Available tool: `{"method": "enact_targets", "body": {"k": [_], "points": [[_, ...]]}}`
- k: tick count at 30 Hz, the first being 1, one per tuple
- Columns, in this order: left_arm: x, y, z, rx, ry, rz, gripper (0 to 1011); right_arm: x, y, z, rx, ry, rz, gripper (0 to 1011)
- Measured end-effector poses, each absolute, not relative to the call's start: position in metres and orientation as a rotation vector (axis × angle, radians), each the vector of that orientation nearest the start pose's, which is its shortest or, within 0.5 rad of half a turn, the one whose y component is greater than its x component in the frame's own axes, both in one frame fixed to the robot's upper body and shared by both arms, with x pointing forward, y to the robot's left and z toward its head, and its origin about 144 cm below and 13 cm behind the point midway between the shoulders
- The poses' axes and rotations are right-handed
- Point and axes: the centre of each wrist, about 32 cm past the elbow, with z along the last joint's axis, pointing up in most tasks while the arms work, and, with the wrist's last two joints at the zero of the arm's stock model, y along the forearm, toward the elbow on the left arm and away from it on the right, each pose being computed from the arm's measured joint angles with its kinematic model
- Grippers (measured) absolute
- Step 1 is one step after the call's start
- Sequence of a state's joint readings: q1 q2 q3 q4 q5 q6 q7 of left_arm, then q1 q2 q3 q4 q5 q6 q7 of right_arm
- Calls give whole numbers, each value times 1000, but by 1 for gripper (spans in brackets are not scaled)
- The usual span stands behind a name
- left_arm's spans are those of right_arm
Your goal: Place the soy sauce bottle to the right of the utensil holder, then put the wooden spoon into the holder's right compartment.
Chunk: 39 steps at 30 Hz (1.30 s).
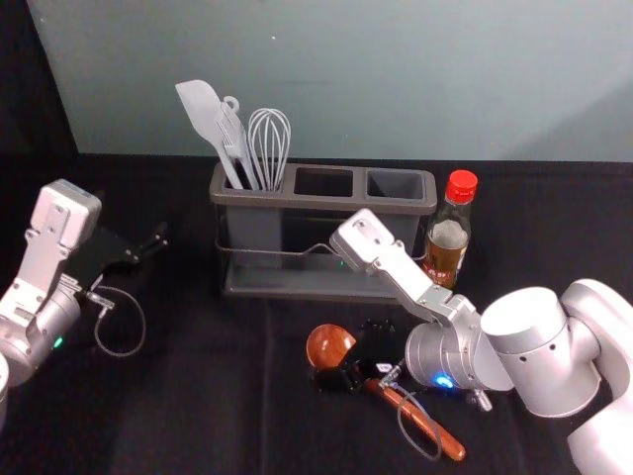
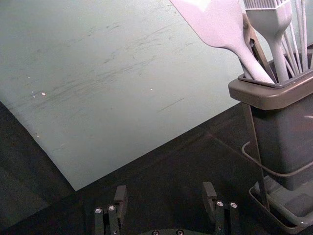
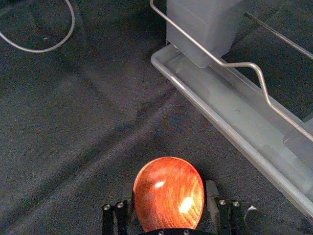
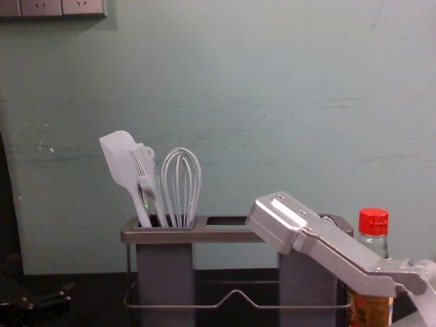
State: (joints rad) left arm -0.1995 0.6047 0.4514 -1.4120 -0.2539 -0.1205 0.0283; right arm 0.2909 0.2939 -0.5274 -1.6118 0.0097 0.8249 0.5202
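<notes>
The right claw (image 3: 169, 188), spread open, straddles the wooden spoon (image 1: 328, 345) before the utensil holder (image 1: 297, 202), contact hard to judge; its handle slants rightward, away from the holder. Soy sauce bottle (image 1: 448, 236) stands right of the holder, open left claw (image 2: 165, 188) left.

Glossy orange-brown wood grain on the spoon (image 3: 168, 193); bright red bottle cap (image 1: 461, 186).

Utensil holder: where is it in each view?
Head view: holder, upper centre.
Left wrist view: its spatula end, past the left gripper.
Right wrist view: base tray, past the wooden spoon and right gripper.
Chest view: lower centre.
Shared landmark: bent wire rail across its front.
</notes>
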Motion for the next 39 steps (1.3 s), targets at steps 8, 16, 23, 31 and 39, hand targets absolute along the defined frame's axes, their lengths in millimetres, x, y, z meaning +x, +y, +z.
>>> {"method": "enact_targets", "body": {"k": [8, 16, 23, 31, 39], "points": [[489, 310, 1140, 304, -285, 1248, 1005, 495, -156, 1208, -731, 233, -684, 837], [489, 310, 1140, 305, -285, 1248, 1005, 486, -164, 1222, -693, 210, -677, 837], [489, 310, 1140, 304, -285, 1248, 1005, 462, -187, 1231, -525, 116, -665, 837], [489, 310, 1140, 304, -285, 1248, 1005, 433, -215, 1227, -277, -45, -673, 837], [489, 310, 1140, 304, -285, 1248, 1005, 412, -232, 1208, 7, -269, -705, 837]]}}
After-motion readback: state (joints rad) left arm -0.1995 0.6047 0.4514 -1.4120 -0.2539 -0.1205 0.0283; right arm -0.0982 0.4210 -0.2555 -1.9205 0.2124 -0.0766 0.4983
